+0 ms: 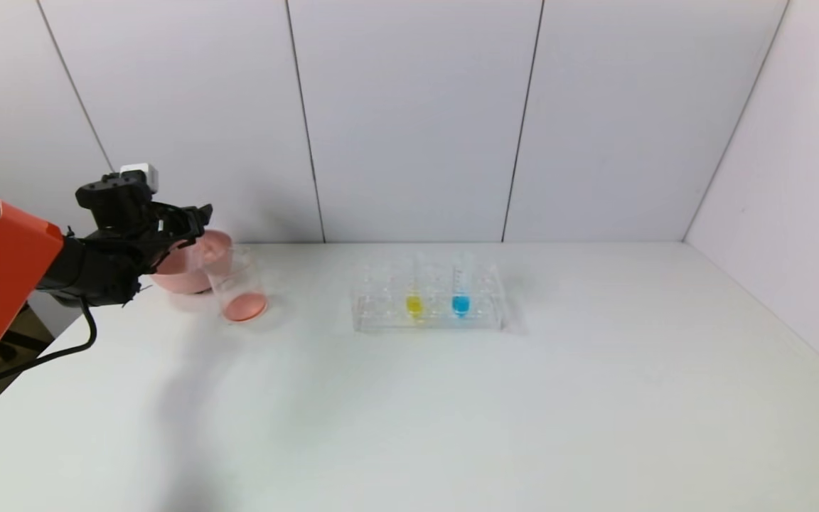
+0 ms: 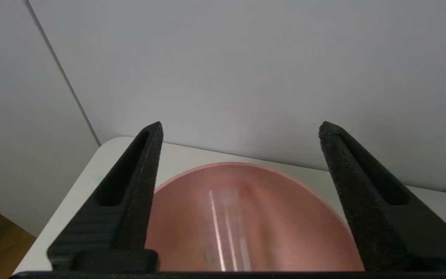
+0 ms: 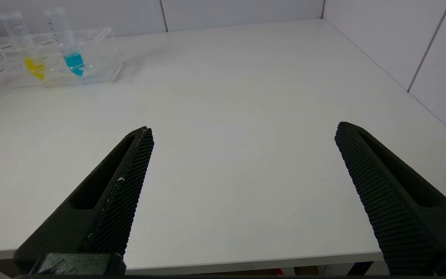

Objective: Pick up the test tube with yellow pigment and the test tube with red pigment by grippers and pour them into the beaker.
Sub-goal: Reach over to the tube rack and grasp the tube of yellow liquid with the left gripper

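Note:
My left gripper hangs open over the pink bowl at the table's back left. Its jaws stand wide apart and touch nothing. The test tube with red pigment shows as a blurred clear tube inside the bowl, free of the fingers, with no liquid visible in it. The beaker stands just right of the bowl with pink-red liquid at its bottom. The test tube with yellow pigment stands upright in the clear rack. My right gripper is open and empty over the table's near edge.
A tube with blue liquid stands in the rack beside the yellow one. White wall panels close the back and right sides. The white table stretches bare in front of the rack.

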Tool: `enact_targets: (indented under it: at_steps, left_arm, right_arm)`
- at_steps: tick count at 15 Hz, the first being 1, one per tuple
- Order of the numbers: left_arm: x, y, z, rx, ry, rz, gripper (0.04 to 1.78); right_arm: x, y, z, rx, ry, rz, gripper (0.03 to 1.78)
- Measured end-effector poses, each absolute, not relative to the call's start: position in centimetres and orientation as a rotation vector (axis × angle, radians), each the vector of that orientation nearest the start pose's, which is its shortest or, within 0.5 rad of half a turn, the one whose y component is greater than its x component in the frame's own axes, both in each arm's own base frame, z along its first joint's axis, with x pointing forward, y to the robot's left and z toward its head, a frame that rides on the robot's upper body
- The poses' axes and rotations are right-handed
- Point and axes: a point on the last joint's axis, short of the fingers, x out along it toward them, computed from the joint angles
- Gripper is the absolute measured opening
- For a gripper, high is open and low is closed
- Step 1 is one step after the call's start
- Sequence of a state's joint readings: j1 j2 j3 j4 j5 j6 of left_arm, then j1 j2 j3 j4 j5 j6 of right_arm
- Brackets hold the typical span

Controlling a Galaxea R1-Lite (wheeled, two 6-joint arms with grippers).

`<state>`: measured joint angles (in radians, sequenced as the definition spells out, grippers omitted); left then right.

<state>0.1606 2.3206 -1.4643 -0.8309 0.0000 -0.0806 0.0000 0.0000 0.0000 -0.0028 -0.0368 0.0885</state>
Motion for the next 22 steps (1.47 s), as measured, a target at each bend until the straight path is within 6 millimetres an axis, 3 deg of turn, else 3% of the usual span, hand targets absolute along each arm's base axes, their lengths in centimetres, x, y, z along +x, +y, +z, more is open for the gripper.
enact_targets:
  at_steps: [4, 7, 10, 14, 22]
  left_arm:
    - [46.9, 7.1, 14.1, -0.081, 0.01, 0.16, 1.77]
    - [45.7, 5.3, 15.7, -0.078, 0.022, 0.146, 1.76]
    - [42.9, 2.6, 18.1, -0.079, 0.022, 0.057, 1.76]
    - [37.6, -3.7, 20.0, -0.079, 0.054, -0.164, 1.76]
    - [26.5, -16.0, 18.9, -0.109, 0.179, -0.622, 1.76]
  right_arm:
    - [-2.3, -0.1, 7.6, 0.089, -0.004, -0.037, 1.71]
    - [-2.3, -0.1, 7.6, 0.089, -0.004, -0.037, 1.71]
    - [-2.3, -0.1, 7.6, 0.089, -0.004, -0.037, 1.71]
    - [-2.3, -0.1, 7.6, 0.089, -0.004, -0.037, 1.71]
    - [-2.3, -0.1, 7.6, 0.089, -0.004, -0.037, 1.71]
